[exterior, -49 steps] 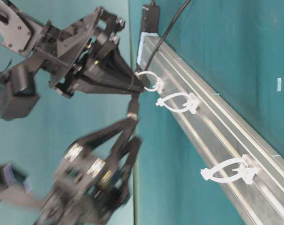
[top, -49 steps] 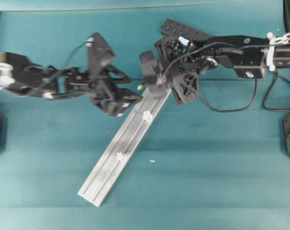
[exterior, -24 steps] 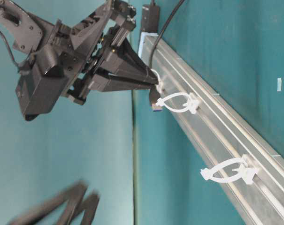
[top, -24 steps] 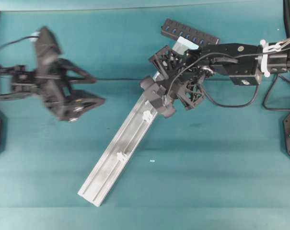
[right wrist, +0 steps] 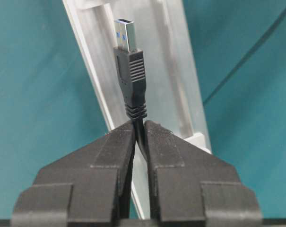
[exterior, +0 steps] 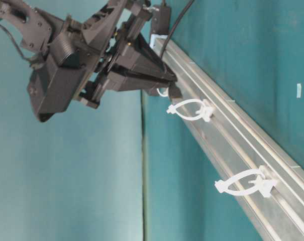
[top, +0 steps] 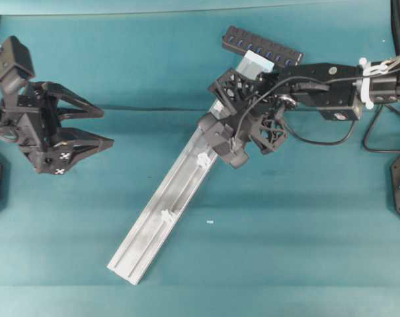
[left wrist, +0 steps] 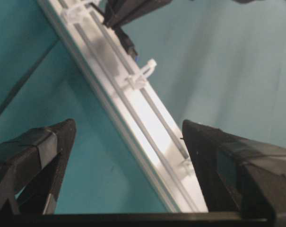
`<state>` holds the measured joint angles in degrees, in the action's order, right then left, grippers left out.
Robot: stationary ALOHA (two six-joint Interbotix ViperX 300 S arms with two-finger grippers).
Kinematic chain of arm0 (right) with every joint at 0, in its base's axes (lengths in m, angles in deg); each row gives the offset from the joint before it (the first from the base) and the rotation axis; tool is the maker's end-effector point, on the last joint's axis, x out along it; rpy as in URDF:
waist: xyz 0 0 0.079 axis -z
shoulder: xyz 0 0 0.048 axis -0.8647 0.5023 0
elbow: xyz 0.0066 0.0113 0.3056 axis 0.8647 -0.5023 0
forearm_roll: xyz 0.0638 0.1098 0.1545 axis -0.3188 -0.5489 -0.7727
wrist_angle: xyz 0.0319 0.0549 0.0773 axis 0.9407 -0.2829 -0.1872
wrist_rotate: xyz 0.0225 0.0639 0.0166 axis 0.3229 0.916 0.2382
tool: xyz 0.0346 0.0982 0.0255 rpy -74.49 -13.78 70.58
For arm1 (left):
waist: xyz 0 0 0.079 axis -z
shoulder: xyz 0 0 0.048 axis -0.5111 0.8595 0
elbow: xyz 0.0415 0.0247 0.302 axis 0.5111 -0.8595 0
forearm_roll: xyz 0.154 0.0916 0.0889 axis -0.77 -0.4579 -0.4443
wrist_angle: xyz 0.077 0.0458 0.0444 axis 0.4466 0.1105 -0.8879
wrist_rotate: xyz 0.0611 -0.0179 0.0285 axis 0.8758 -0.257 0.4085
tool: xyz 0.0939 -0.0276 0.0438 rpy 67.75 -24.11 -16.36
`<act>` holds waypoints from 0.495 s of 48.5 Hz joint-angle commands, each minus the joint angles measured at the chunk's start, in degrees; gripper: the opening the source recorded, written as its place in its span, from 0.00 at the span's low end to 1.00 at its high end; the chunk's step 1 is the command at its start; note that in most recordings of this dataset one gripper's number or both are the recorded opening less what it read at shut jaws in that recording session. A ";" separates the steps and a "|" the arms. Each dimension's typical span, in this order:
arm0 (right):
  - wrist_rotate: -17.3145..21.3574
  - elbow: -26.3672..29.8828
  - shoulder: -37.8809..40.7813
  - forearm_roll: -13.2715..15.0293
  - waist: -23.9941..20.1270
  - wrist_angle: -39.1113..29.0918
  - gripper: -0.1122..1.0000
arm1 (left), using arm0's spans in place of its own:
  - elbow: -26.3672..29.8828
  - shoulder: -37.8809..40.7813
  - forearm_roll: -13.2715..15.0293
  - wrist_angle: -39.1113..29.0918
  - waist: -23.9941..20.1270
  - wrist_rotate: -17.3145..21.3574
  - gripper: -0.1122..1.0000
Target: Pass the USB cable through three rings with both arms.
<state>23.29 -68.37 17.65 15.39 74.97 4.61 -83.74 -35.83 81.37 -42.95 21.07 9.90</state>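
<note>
My right gripper [right wrist: 140, 128] is shut on the USB cable [right wrist: 132, 66] just behind its black plug, and the metal tip points down the silver rail [right wrist: 169, 71]. In the table-level view the right gripper [exterior: 174, 88] holds the plug beside the first ring [exterior: 163, 92], which is partly hidden. The second ring [exterior: 189, 109] and third ring [exterior: 244, 185] stand free further along. Overhead, the right gripper [top: 216, 135] covers the rail's upper end. Two rings [top: 203, 159] [top: 166, 215] show below it. My left gripper [top: 107, 127] is open and empty at the far left.
A black hub with blue ports [top: 262, 46] lies behind the rail's top end. The rail [top: 153, 228] runs diagonally toward the front left. In the left wrist view, the left gripper's open fingers [left wrist: 43, 146] frame the rail [left wrist: 147, 123] and a ring [left wrist: 143, 75].
The left arm has swung away from the rail's top end to the far left, still open. The right gripper has shifted slightly down the rail with the plug.
</note>
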 commanded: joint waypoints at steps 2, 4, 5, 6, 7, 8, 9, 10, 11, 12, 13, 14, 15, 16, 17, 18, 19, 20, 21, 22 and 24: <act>-0.26 -0.62 0.53 0.70 -1.14 -0.09 0.19 | 0.70 -0.18 -0.18 0.26 0.09 0.00 0.98; -0.26 -0.53 0.62 0.70 -1.23 0.09 0.19 | 0.62 -0.18 -0.18 0.26 0.09 0.00 0.98; -0.18 -0.44 0.79 0.70 -1.23 0.35 0.19 | 0.70 0.00 -0.18 0.26 0.09 0.00 0.98; -0.18 -0.44 0.88 0.79 -1.32 0.53 0.19 | 0.70 0.00 -0.18 0.26 0.09 0.00 0.98; -0.18 -0.44 0.97 0.79 -1.32 0.79 0.19 | 0.62 0.00 -0.18 0.35 0.09 0.00 0.98; -0.18 -0.44 1.05 0.70 -1.32 1.05 0.19 | 0.70 0.00 -0.18 0.26 0.09 0.00 0.98; -0.18 -0.44 1.23 0.70 -1.32 1.32 0.19 | 0.70 0.00 -0.18 0.26 0.09 0.00 0.98; -0.09 -0.44 1.32 0.70 -1.32 1.49 0.19 | 0.62 0.00 -0.18 0.26 0.09 0.00 0.98; -0.09 -0.44 1.32 0.79 -1.32 1.49 0.19 | 0.70 -0.09 -0.18 0.26 0.09 0.00 0.98; -0.09 -0.35 1.41 0.70 -1.32 1.49 0.19 | 0.70 -0.09 -0.18 0.35 0.09 -0.09 0.98; 0.00 -0.35 1.49 0.70 -1.41 1.58 0.19 | 0.62 -0.26 -0.18 0.26 0.09 -0.09 0.98; 0.09 -0.26 1.49 0.70 -1.41 1.67 0.19 | 0.62 -0.26 -0.18 0.35 0.09 -0.09 0.98; 0.09 -0.26 1.49 0.70 -1.49 1.67 0.19 | 0.62 -0.35 -0.18 0.35 0.09 -0.09 0.98; 0.09 -0.26 1.49 0.70 -1.58 1.76 0.19 | 0.62 -0.44 -0.18 0.35 0.09 -0.09 0.98; 0.09 -0.26 1.49 0.70 -1.67 1.76 0.19 | 0.53 -0.53 -0.18 0.26 0.09 -0.09 0.98; 0.09 -0.26 1.49 0.70 -1.85 1.76 0.19 | 0.53 -0.62 -0.18 0.35 0.09 -0.09 0.98; 0.09 -0.26 1.58 0.79 -2.02 1.76 0.19 | 0.53 -0.62 -0.18 0.35 0.09 -0.09 0.98; 0.18 -0.26 1.58 0.70 -2.11 1.85 0.19 | 0.35 -0.70 -0.18 0.35 0.09 -0.09 0.98; 0.26 -0.26 1.58 0.70 -2.20 1.85 0.19 | 0.35 -0.70 -0.18 0.26 0.09 -0.09 0.98; 0.35 -0.26 1.58 0.70 -2.37 1.85 0.19 | 0.35 -0.79 -0.18 0.26 0.00 -0.09 0.98; 0.44 -0.18 1.58 0.53 -2.55 2.02 0.19 | 0.35 -0.79 -0.18 0.26 0.09 -0.09 0.98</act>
<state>23.29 -68.63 18.61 16.09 73.21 6.54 -84.01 -36.36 81.29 -42.95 21.07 9.90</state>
